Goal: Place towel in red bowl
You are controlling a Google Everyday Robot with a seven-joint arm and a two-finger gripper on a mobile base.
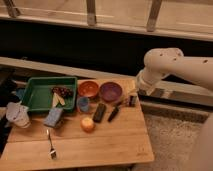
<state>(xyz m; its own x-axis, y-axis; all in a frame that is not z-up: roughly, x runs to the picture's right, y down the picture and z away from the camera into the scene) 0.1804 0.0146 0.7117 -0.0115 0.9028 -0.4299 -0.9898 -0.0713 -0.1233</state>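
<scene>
The towel (15, 114), which I take to be the pale crumpled cloth, lies on the counter (115, 145) just off the front left corner of the green tray (35, 97). The red bowl (88, 89) stands just beside the tray's right wall, and a purple bowl (110, 91) sits one place further from the tray on that side. The hand (131, 98) hangs well to the right of the tray, beyond both bowls. Whether it is released or clenched I cannot tell, and nothing shows in it.

The step in hand, as I judge it, is the reach for the towel, which has not yet begun. The arm (170, 65) should cross high over the bowls and the tray, then come straight down on the tray's left side. Crumpled cloth is best pinched from above at its highest fold, deep enough to gather several layers, since a shallow bite is likely to slip. A blue block (52, 117) lies just in front of the tray, near the towel, and the descent should keep clear of it. After that, lift until the hanging cloth clears the tray's wall and carry it back across the tray. Let go low over the red bowl, not the purple one, so the bulk settles inside the rim.
</scene>
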